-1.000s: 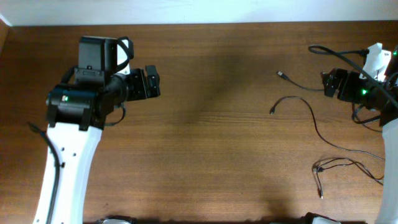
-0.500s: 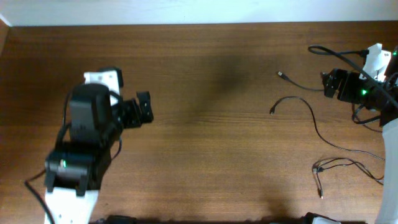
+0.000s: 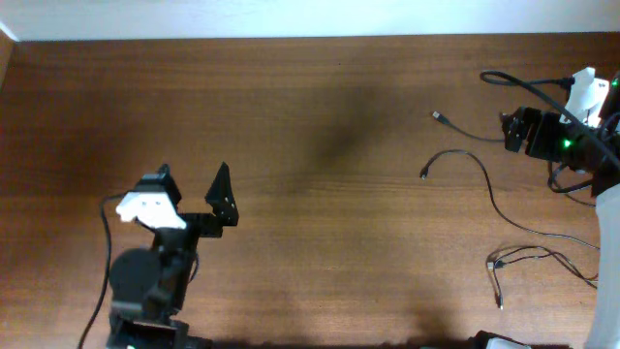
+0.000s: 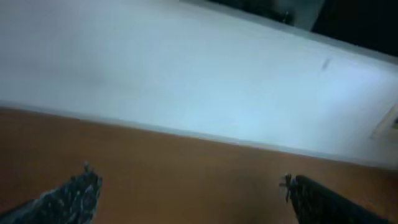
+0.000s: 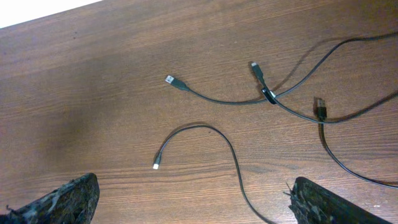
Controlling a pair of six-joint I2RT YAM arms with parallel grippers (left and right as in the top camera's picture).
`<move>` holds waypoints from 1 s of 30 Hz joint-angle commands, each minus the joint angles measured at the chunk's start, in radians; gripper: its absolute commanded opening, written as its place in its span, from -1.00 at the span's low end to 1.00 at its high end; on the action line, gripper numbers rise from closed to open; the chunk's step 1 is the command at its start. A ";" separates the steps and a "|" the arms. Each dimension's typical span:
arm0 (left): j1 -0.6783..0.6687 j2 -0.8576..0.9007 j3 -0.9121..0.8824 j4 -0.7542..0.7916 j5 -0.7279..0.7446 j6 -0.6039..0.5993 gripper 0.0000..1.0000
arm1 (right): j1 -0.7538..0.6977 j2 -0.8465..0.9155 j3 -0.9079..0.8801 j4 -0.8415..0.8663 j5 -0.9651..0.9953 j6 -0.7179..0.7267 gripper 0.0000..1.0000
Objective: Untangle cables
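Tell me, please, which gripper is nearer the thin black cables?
Right. The right gripper sits just beside the thin black cables; the left gripper is far across the brown wooden table.

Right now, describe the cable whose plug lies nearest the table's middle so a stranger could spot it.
Go to the right side of the wooden table. The lone cable lies between a straighter cable farther back and a looped bunch nearer the front. Only it rises in one smooth hump, its plug lying free of the others.

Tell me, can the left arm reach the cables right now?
Probably not. Nothing blocks it, but the left arm sits far across the table from the cables by the right arm.
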 commanded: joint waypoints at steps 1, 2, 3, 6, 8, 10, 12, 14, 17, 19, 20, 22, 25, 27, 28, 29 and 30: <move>-0.001 -0.107 -0.151 0.140 -0.011 0.012 0.99 | 0.006 0.005 -0.003 -0.001 0.005 0.000 0.97; -0.001 -0.130 -0.184 0.184 -0.011 0.013 0.98 | 0.006 0.005 -0.003 -0.001 0.005 0.000 0.97; -0.001 -0.161 -0.238 0.255 -0.011 0.013 0.98 | 0.006 0.005 -0.003 -0.001 0.005 0.000 0.97; -0.001 -0.208 -0.346 0.400 -0.011 0.013 0.98 | 0.006 0.005 -0.003 -0.001 0.005 0.000 0.97; -0.001 -0.234 -0.435 0.528 -0.011 0.012 0.99 | 0.006 0.005 -0.003 -0.001 0.005 0.000 0.97; -0.001 -0.256 -0.510 0.616 -0.011 0.013 0.98 | 0.006 0.005 -0.003 -0.001 0.005 0.000 0.97; -0.001 -0.274 -0.514 0.591 -0.029 0.012 0.98 | 0.006 0.005 -0.003 -0.001 0.005 0.000 0.97; -0.001 -0.307 -0.515 0.537 -0.030 0.013 0.98 | 0.006 0.005 -0.003 -0.001 0.005 0.000 0.97; -0.001 -0.388 -0.515 0.406 -0.055 0.013 0.98 | 0.006 0.005 -0.003 -0.001 0.005 0.000 0.97; -0.002 -0.478 -0.515 0.269 -0.089 0.016 0.98 | 0.006 0.005 -0.003 -0.001 0.005 0.000 0.97; -0.001 -0.472 -0.515 0.250 -0.095 0.013 0.98 | 0.006 0.005 -0.003 -0.001 0.005 0.000 0.97; -0.001 -0.480 -0.515 0.216 -0.107 0.013 0.98 | 0.006 0.005 -0.003 -0.001 0.005 0.000 0.97; -0.001 -0.480 -0.515 0.119 -0.109 0.013 0.99 | 0.006 0.005 -0.003 -0.001 0.005 0.000 0.97; -0.001 -0.480 -0.515 0.031 -0.118 0.013 0.98 | 0.006 0.005 -0.003 -0.001 0.005 0.000 0.97; -0.001 -0.480 -0.515 -0.007 -0.119 0.013 0.98 | 0.006 0.005 -0.003 -0.001 0.005 0.000 0.97; -0.001 -0.480 -0.515 -0.022 -0.119 0.019 0.99 | 0.006 0.005 -0.003 -0.001 0.005 0.000 0.97; -0.001 -0.480 -0.515 -0.019 -0.119 0.033 0.99 | 0.006 0.005 -0.003 -0.001 0.005 0.000 0.98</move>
